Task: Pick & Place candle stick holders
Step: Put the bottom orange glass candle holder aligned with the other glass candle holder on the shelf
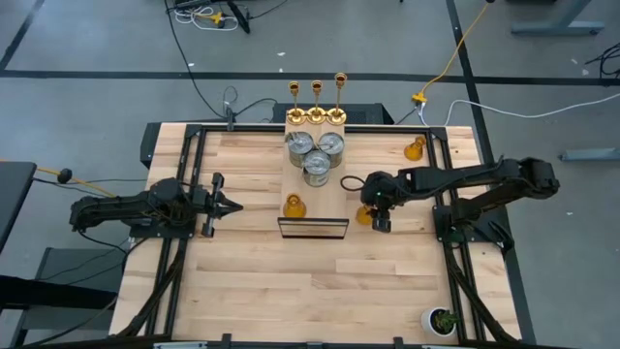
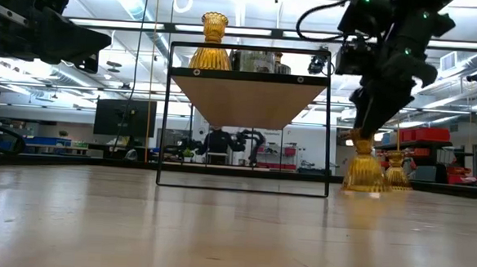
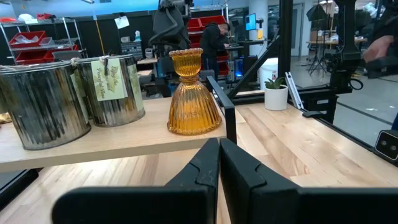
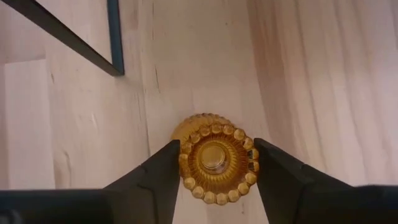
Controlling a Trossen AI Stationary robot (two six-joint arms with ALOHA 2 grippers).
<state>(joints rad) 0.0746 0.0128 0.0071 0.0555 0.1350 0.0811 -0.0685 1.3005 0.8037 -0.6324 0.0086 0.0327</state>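
Right hand [image 4: 214, 163] is straddling an amber holder [image 1: 365, 215] on the surface [image 1: 387, 281], fingers clamped on either side of it. That one sits at 3 o'clock from the raised shelf [image 1: 334, 184]. Shelf carries three silver cans [image 1: 316, 155], gold candlesticks [image 1: 317, 104] at 12, another amber holder [image 1: 294, 206] at 7. Third amber one [image 1: 415, 148] sits off at 2 o'clock. Left hand [image 1: 232, 205] waits at 9 o'clock, fingers closed.
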